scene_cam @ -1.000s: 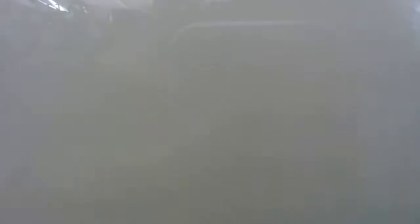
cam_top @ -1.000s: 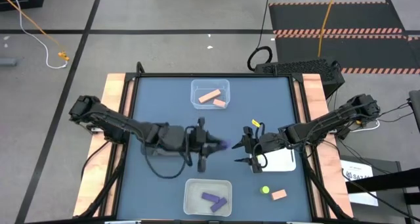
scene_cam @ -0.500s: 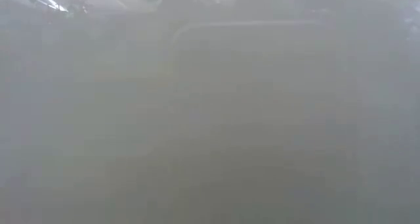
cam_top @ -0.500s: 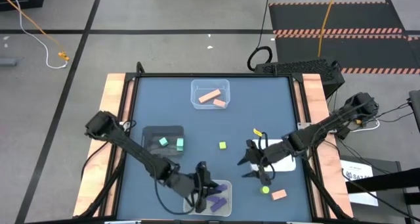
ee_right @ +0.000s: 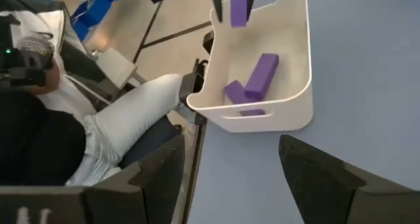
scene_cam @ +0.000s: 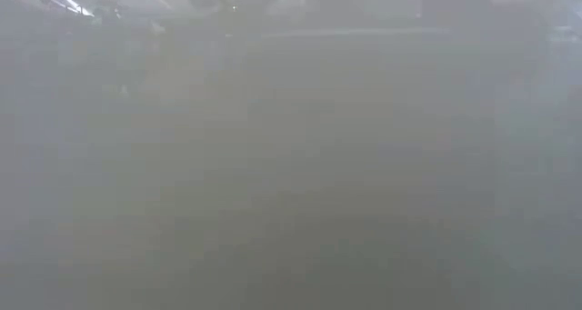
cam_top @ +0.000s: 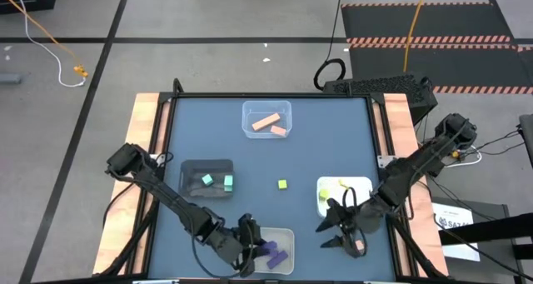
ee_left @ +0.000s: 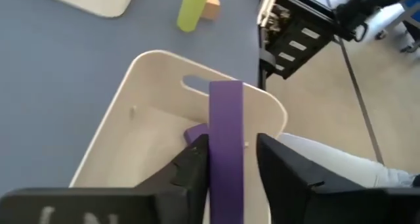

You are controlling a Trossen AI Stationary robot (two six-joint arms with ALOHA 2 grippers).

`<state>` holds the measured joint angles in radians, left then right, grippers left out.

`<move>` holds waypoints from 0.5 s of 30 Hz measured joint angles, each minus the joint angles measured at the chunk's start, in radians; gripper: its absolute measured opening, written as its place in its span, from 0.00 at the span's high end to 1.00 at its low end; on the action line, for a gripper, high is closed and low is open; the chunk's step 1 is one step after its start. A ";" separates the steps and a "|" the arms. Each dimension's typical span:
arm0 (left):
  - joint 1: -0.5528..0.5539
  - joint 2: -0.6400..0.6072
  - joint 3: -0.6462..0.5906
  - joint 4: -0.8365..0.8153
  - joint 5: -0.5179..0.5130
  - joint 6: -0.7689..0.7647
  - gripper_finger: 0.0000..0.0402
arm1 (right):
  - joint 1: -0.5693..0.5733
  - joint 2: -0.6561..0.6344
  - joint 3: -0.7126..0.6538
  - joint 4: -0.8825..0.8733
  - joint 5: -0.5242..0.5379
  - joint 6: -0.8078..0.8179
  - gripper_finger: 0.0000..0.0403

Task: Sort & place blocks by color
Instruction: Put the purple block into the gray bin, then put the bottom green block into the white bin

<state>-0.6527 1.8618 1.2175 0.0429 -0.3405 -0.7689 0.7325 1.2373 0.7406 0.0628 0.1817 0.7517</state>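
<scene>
My left gripper [cam_top: 248, 246] is opening to let go of a purple bar [ee_left: 226, 138] over the near tray [cam_top: 283, 236], which holds two more purple blocks [ee_right: 257, 79]. My right gripper [cam_top: 333, 234] is open and empty, well above the table near its front right. Its fingers [ee_right: 157, 178] stand wide apart. Just beside it are an orange block [cam_top: 358, 247] and a yellow-green round piece [ee_left: 190, 7], both lying on the table. A yellow-green cube [cam_top: 283, 184] lies mid-table. The low view is fogged and shows nothing. My left gripper no longer pinches the purple bar's two long sides [ee_left: 226, 175] between its two fingers, which lie along the bar. The bar's free end [ee_left: 226, 92] sticks out past the fingertips. It is lifted clear over the tray; the right wrist view [ee_right: 237, 7] shows it hanging upright.
A black tray [cam_top: 206, 169] with teal blocks stands at the left. A clear tray [cam_top: 266, 109] with orange blocks stands at the far middle. A white tray [cam_top: 358, 188] with yellow-green pieces stands at the right. A person's legs [ee_right: 131, 125] show beyond the near edge.
My left gripper has carried the purple bar from mid-table toward the near edge, to above the near tray. My right gripper has gone from mid-table toward the near right corner, uncovering the white tray, and now stands beside the orange block.
</scene>
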 joint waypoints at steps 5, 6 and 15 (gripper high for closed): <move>-0.004 0.000 0.000 0.033 0.001 0.054 0.57 | 0.067 0.000 0.000 -0.031 0.029 0.103 0.41; -0.004 0.000 0.000 0.035 0.001 0.055 0.55 | 0.079 0.000 0.000 -0.043 0.029 0.141 0.41; 0.001 0.000 0.000 0.038 0.002 0.140 0.43 | 0.197 0.002 0.000 -0.251 0.085 0.302 0.41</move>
<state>-0.6518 1.8614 1.2175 0.0805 -0.3389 -0.6289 0.9298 1.2397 0.7410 -0.1881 0.2671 1.0542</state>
